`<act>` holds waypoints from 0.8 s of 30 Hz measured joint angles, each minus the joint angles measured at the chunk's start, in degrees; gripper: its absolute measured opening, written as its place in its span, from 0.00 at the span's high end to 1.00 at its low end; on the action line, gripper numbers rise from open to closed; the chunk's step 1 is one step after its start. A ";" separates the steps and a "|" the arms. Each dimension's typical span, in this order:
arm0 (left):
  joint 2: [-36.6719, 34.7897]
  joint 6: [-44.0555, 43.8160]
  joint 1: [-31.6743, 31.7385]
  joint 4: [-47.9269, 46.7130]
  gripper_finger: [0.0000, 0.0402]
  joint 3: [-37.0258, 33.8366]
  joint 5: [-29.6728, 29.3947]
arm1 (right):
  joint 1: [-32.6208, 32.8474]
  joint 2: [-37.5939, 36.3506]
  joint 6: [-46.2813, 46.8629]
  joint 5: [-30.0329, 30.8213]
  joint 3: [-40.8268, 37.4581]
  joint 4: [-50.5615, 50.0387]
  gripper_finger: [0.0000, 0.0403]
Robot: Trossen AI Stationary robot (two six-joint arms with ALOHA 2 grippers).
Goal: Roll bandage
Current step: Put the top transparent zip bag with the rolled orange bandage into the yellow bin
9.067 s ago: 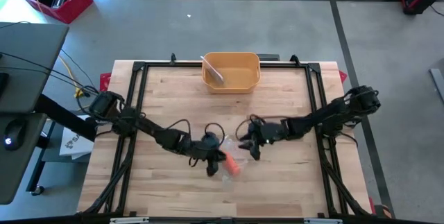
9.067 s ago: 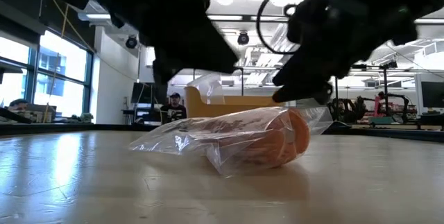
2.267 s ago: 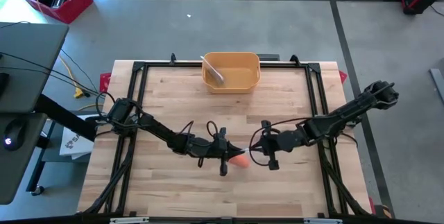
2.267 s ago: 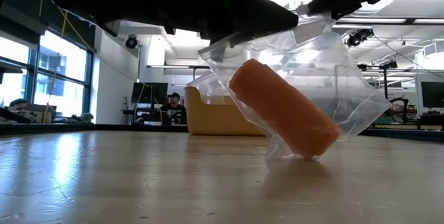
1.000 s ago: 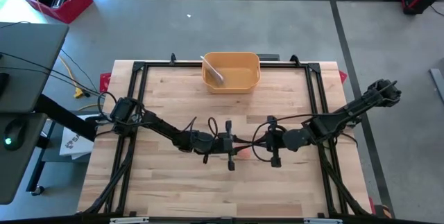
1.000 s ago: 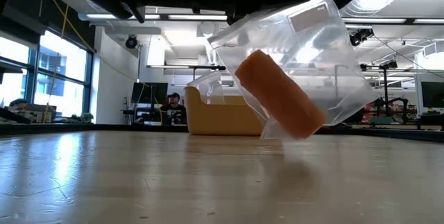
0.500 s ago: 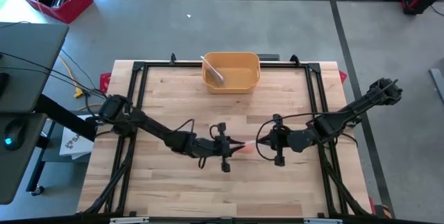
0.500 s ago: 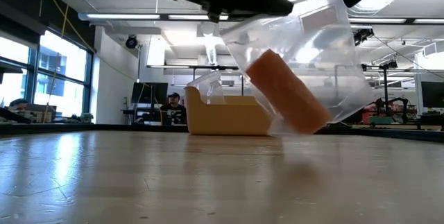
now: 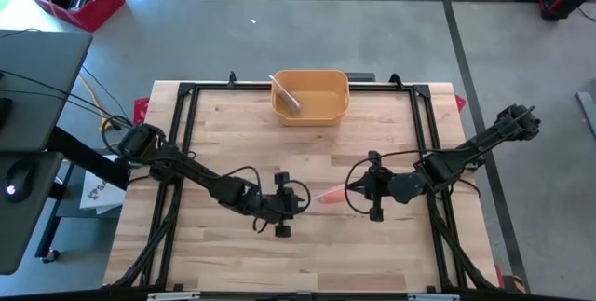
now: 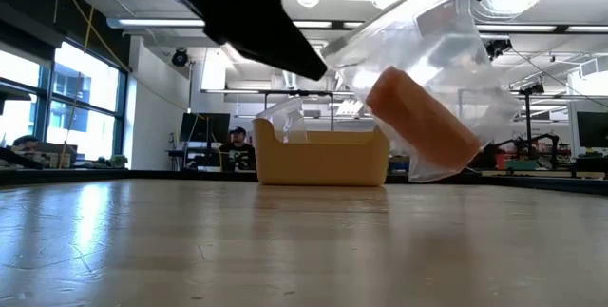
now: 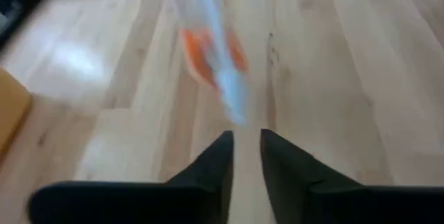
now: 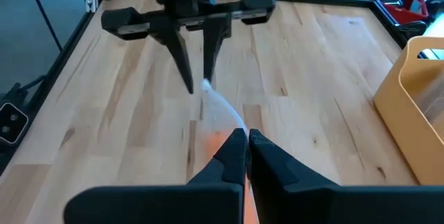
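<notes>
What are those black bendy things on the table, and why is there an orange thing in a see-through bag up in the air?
Those are two robot arms. One picture looks down from above, one looks across from table height, and two come from cameras on the arms' wrists. Each arm ends in jaws that pinch things. The right gripper is shut on the clear plastic bag, which hangs above the wooden table without touching it. Inside is the orange bandage roll. The left gripper is open, with nothing between its jaws, close beside the bag. At the back of the table stands a yellow bin.
</notes>
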 joint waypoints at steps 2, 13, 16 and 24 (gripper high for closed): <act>-0.42 -1.68 -0.08 -1.97 0.78 0.00 0.25 | 0.00 0.00 0.00 -0.02 0.08 0.19 1.00; -0.84 1.80 0.52 8.18 0.54 0.09 -3.22 | 0.00 0.09 0.36 -0.63 0.08 0.13 1.00; -0.83 4.22 1.00 11.26 0.53 0.09 -3.54 | 0.00 0.09 0.24 -0.63 0.08 -0.09 1.00; 1.87 7.04 3.64 19.73 0.54 0.20 0.83 | -0.13 0.13 0.22 -0.66 0.08 -0.12 1.00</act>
